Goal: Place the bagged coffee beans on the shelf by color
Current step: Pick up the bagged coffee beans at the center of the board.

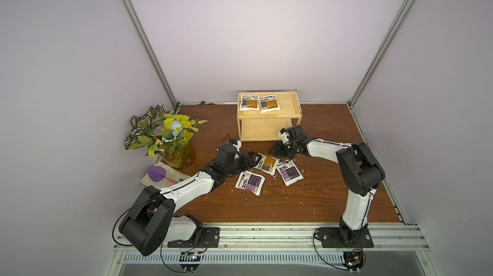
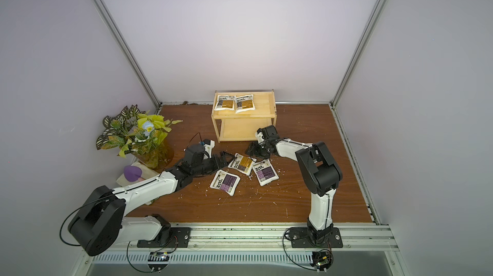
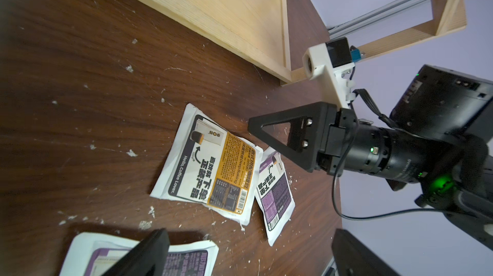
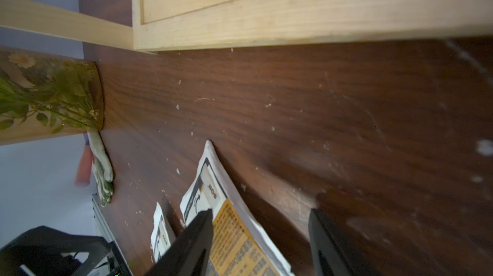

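wooden table (image 1: 320,202) bears three pouches (image 1: 267,165), shelf (image 1: 289,103) holds two orange pouches (image 1: 269,104).

Lower board (image 1: 264,129) of the shelf (image 1: 266,115) lies open; right arm (image 1: 325,149) crowds its corner.

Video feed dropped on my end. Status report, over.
Left end effector and right end effector open, empty. Two orange pouches on shelf top; third orange pouch, two purple pouches on table. No obstacles seen.
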